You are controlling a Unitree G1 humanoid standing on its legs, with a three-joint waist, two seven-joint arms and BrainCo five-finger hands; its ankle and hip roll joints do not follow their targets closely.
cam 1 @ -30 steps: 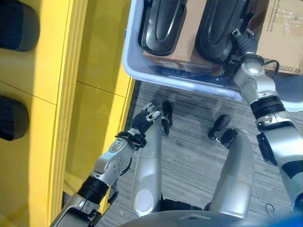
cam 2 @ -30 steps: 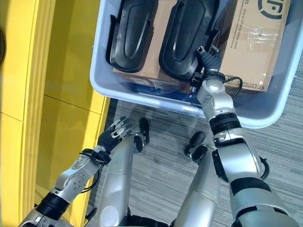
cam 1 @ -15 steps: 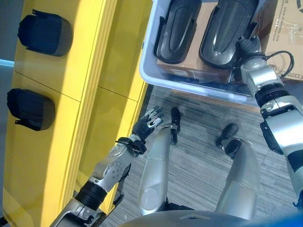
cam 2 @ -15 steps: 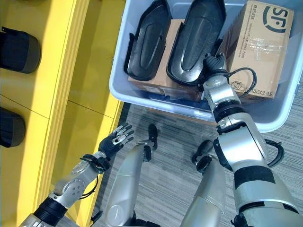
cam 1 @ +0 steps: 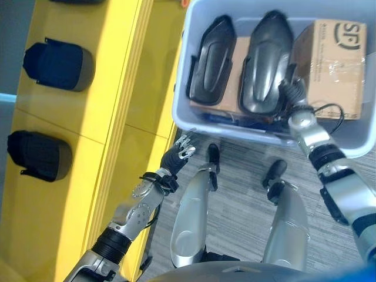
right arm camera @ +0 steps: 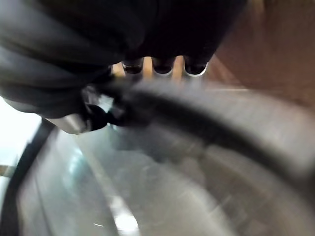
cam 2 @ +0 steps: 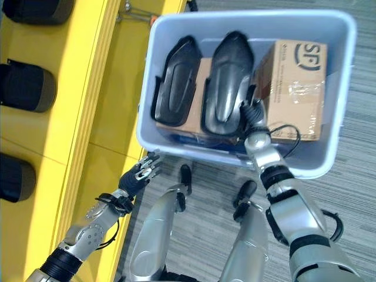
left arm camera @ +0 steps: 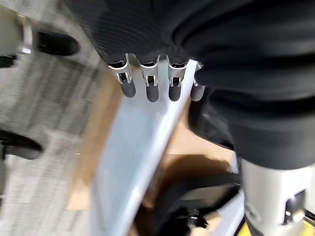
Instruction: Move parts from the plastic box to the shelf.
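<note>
Black part (cam 2: 226, 82) is clasped by the right robot hand (cam 2: 252, 113); left robot hand (cam 2: 141, 171) hangs loosely spread.

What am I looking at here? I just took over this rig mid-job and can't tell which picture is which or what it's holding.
This is a two-armed humanoid robot. The two wide pictures come from its head camera, looking down; the two close-ups come from cameras on its wrists.

Ahead sits a pale plastic box holding two black molded parts, the left part and the right part, resting on cardboard beside a cardboard carton. To the robot's left is a yellow shelf with similar black parts already on it.

The right hand is inside the box at the right part's near end; its wrist view suggests its fingers are around the part's edge. The left hand hangs open and empty below the box.
</note>
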